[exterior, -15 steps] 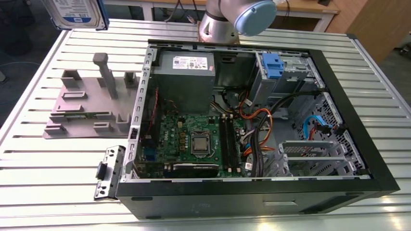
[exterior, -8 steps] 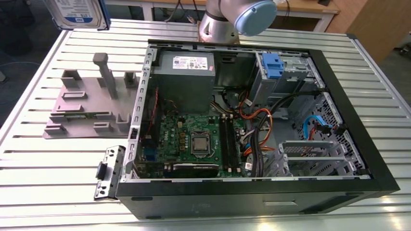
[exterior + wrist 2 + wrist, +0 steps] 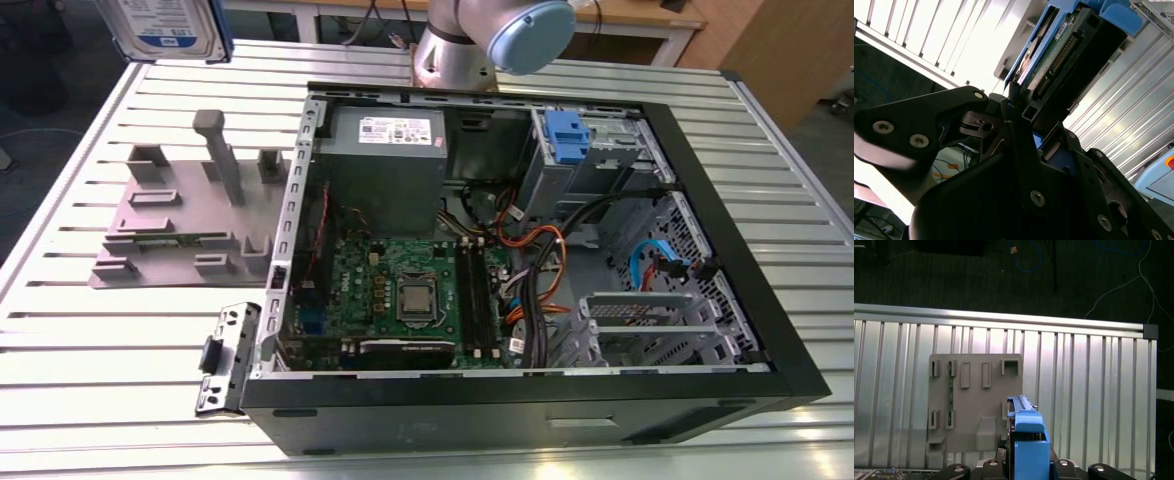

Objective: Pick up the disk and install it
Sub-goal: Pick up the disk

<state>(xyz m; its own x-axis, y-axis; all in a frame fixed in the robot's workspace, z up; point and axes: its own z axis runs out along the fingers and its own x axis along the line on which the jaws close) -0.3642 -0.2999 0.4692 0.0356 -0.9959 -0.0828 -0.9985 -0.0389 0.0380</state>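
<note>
The disk [image 3: 167, 28] hangs in the air at the exterior view's top left, above the far left part of the table, label side showing with its blue-and-white sticker. In the first wrist view the disk [image 3: 1026, 432] is seen edge-on with its blue bracket, and my gripper [image 3: 1026, 467] is shut on it from both sides. The second wrist view shows the disk's connector edge and circuit board [image 3: 1066, 50] just beyond the black fingers [image 3: 1009, 107]. The grey plastic stand [image 3: 974, 400] lies on the table below the disk.
An open computer case [image 3: 747, 260] takes up the table's middle and right, with its motherboard [image 3: 400, 290], cables and a blue-handled drive bay [image 3: 567, 135]. The grey stand [image 3: 174, 225] sits left of it. A loose metal bracket [image 3: 227, 355] lies by the case's near left corner. The arm's base [image 3: 461, 55] stands behind.
</note>
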